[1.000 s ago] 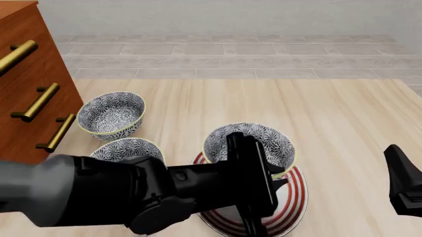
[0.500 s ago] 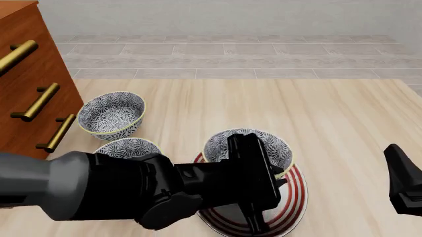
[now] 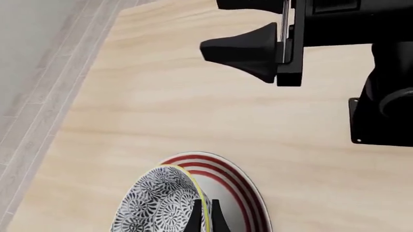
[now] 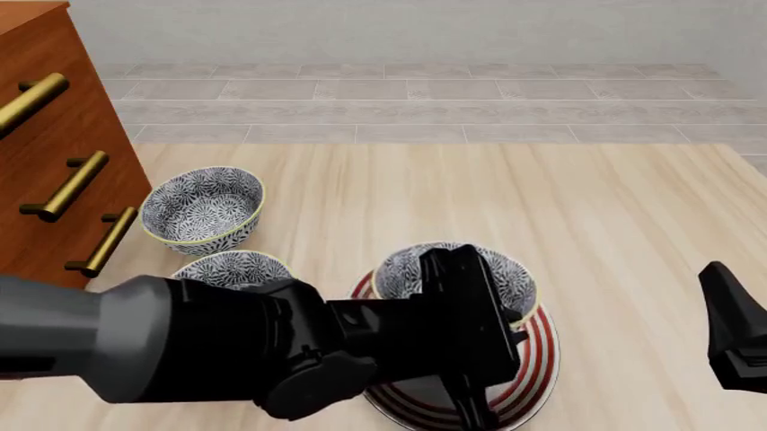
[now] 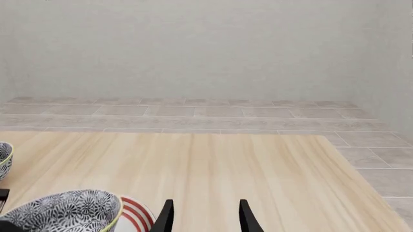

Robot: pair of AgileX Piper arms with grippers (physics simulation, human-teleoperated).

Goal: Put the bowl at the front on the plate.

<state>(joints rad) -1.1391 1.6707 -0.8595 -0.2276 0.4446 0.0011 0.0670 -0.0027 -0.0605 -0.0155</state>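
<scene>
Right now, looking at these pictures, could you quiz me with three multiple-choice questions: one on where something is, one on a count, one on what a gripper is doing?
1. Where is the bowl that the left gripper holds?
A. over the plate
B. inside the dresser
C. on the floor

2. How many patterned bowls show in the front view?
A. one
B. three
C. five

3. What state is the right gripper in?
A. shut on a bowl
B. shut on the plate
C. open, holding nothing

Answers:
1. A, its fingers pinch the rim above the red rings.
2. B, two more stand near the dresser.
3. C, bare table shows between its fingers.
</scene>
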